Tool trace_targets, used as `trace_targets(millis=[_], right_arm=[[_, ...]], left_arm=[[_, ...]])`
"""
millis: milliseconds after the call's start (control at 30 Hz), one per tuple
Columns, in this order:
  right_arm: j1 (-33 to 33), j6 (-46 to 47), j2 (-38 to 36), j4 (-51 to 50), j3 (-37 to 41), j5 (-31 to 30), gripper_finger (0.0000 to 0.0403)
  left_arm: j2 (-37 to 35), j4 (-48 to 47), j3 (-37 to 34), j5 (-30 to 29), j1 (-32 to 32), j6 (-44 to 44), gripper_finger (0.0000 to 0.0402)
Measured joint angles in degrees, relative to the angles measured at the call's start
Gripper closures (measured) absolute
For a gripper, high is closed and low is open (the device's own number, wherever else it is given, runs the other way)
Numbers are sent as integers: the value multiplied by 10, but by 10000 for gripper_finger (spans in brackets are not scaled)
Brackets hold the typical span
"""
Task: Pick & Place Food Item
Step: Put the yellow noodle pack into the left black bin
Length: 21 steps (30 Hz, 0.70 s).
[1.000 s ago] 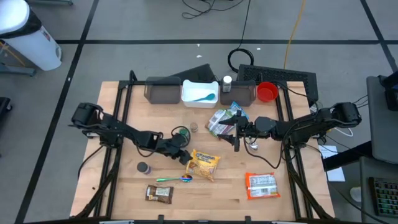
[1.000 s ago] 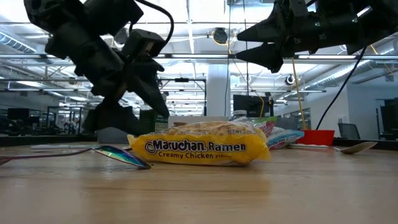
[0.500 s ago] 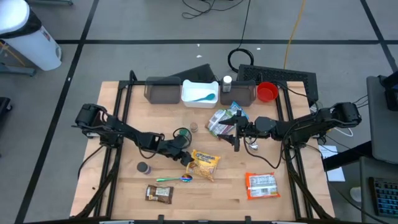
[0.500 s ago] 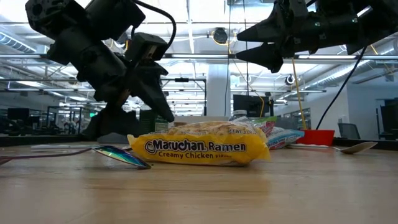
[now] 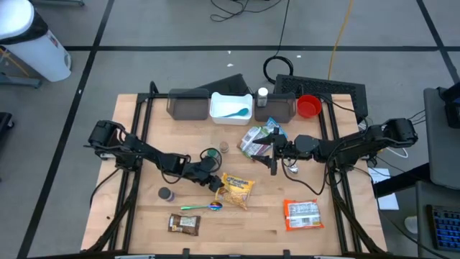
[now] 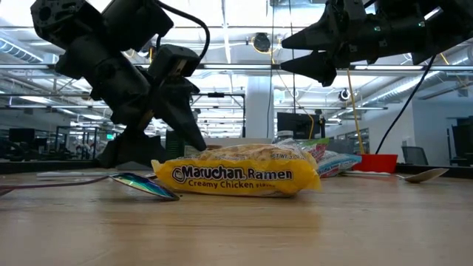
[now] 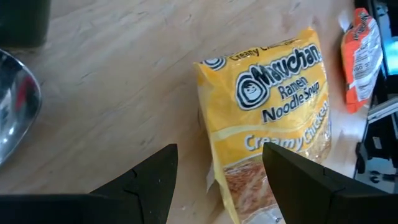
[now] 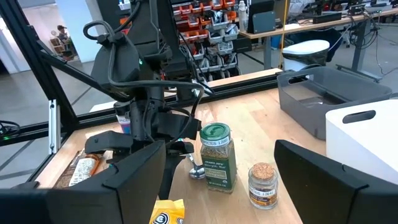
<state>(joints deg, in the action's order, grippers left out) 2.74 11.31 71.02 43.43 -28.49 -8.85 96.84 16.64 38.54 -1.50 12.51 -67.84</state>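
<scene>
1. The ramen pack is seen lying flat on the table, near the middle of it, with its yellow wrapper facing up.
2. The left gripper is held low just beside the pack's edge; its fingers are spread apart, with nothing grasped between them.
3. The right gripper is held raised above the table, well apart from the pack; its fingers are parted wide and nothing is carried.
4. At the table's far edge a row of bins is seen: a grey bin, then a white bin in which a teal piece is lying, then another grey bin.
5. A red cup is set beside that last bin; its contents cannot be told.
6. A green-lidded jar and a cork-topped jar are stood upright near each other.
7. An orange packet is laid flat towards the right front, a brown bar towards the left front.
8. A shiny spoon is laid just beside the pack.
</scene>
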Motion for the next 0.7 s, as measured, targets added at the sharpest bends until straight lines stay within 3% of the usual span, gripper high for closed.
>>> trace_targets(millis=[333,700], right_arm=[[0,0,0,0,0,0,110],[0,0,0,0,0,0,110]], left_arm=[[0,0,0,0,0,13,164],[0,0,0,0,0,17,283]])
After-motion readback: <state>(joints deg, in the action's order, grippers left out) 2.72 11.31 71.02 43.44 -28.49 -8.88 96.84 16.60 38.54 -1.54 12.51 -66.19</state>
